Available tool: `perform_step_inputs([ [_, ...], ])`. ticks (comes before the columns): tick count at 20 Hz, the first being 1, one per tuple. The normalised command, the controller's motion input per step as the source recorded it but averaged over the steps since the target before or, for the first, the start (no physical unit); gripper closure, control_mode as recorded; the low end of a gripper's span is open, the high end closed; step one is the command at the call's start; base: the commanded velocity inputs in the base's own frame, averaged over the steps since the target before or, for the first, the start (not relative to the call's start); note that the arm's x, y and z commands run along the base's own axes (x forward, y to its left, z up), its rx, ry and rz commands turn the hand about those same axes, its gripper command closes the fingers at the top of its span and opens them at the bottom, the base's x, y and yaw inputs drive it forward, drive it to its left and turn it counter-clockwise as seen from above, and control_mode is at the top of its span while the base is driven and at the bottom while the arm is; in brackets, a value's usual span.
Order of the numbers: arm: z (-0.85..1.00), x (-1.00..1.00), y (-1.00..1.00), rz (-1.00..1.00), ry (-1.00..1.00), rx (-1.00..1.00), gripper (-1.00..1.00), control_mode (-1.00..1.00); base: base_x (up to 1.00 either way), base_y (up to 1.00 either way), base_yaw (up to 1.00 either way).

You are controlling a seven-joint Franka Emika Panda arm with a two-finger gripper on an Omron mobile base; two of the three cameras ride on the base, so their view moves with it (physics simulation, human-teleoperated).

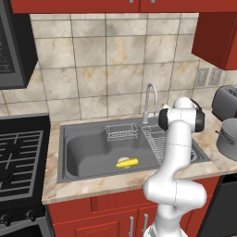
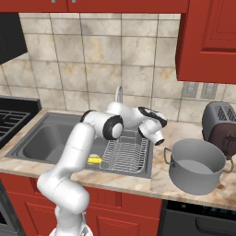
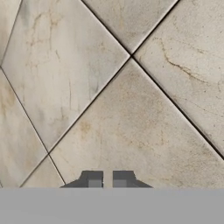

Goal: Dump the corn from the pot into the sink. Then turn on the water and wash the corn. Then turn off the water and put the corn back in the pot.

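Jaws nearly pressed together, gripper (image 3: 107, 179) facing tiles behind tap (image 1: 149, 99); corn (image 1: 127, 162) in sink (image 1: 69, 159), we should nudge tap's handle sideways gently.

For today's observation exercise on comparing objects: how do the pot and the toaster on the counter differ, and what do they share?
The pot is round and open-topped, showing an empty inside; the toaster is boxy with rounded corners and has slots on top. The pot is lighter grey metal; the toaster is darker. The pot sits nearer the counter's front edge; the toaster stands behind it by the wall. Both are grey and rest on the counter to the right of the sink.
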Motion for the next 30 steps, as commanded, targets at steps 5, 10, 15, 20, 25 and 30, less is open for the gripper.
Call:
perform_step_inputs([
  [5, 0.00, -0.04, 0.00, 0.00, 0.00, 0.00, 1.00, -1.00, 0.00, 0.00, 0.00],
  [10, 0.00, -0.22, 0.16, 0.00, 0.00, 0.00, 1.00, -1.00, 0.00, 0.00, 0.00],
  [15, -0.04, -0.08, 0.06, 0.00, 0.00, 0.00, 1.00, -1.00, 0.00, 0.00, 0.00],
  [20, 0.00, -0.29, 0.01, -0.01, 0.00, 0.00, 1.00, -1.00, 0.00, 0.00, 0.00],
  [25, 0.12, -0.39, -0.05, -0.08, -0.04, 0.00, 1.00, -1.00, 0.00, 0.00, 0.00],
  [30, 0.25, -0.40, 0.25, -0.04, -0.19, -0.04, 1.00, -1.00, 0.00, 0.00, 0.00],
])
